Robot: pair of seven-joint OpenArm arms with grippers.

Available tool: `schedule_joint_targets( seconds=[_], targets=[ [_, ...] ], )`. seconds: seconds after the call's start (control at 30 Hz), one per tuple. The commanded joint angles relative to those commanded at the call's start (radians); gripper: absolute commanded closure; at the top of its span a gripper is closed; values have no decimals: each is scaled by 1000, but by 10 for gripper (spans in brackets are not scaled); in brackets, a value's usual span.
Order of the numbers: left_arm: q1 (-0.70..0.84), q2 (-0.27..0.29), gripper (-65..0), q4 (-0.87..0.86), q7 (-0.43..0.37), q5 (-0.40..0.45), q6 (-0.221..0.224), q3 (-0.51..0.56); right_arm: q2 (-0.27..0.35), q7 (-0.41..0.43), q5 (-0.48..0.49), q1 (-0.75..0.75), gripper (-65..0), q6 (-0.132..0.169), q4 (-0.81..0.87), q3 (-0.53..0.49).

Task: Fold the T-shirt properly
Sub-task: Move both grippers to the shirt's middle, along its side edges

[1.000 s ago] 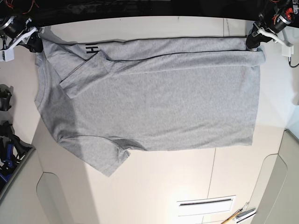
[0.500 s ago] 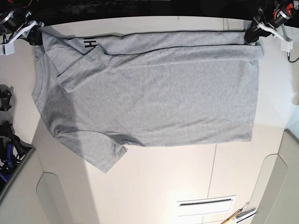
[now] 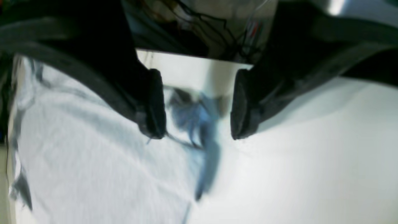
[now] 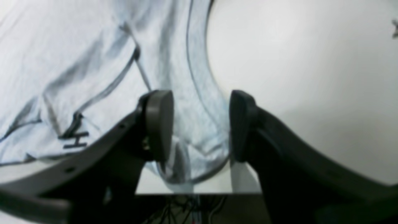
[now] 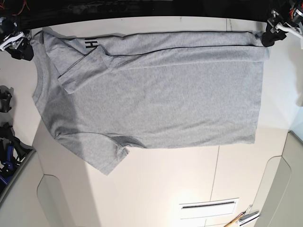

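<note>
The grey T-shirt (image 5: 156, 94) lies flat on the white table, neck to the left and hem to the right. Its far edge is folded over in a strip, with black lettering (image 5: 91, 44) showing near the neck, and one sleeve (image 5: 80, 71) is folded in over the body. My right gripper (image 5: 21, 47) stands open just off the shoulder corner. In the right wrist view its fingers (image 4: 160, 124) straddle the shirt's edge (image 4: 199, 102) without closing on it. My left gripper (image 5: 271, 35) is open at the far hem corner; the blurred cloth corner (image 3: 202, 130) lies beyond its fingertips.
Dark equipment (image 5: 5, 142) sits along the left edge. A slotted white plate (image 5: 208, 205) and some tools (image 5: 244, 218) lie at the near right. The table's far edge (image 5: 142, 18) runs just behind the shirt, with dark background beyond it.
Both grippers have let go of the shirt's far corners and drawn outward, away from the cloth. The folded far strip has settled flat on the table.
</note>
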Motion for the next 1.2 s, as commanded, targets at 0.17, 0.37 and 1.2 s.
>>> schedule_joint_targets(
  seconds=[0.17,0.37,1.2],
  targets=[
    [-3,-28,-406,0,-8,-13,0,-51,0,3,-13,80,-291,-5,0,8],
    [-9,-106,-406,0,-61,-12,0,-51,1,3,-63,203,-291,-19,0,8],
    [-542,-219,-406,-177,-214,398,36,303,96,256,-336,892,-291,-17,-741,-321]
  ],
)
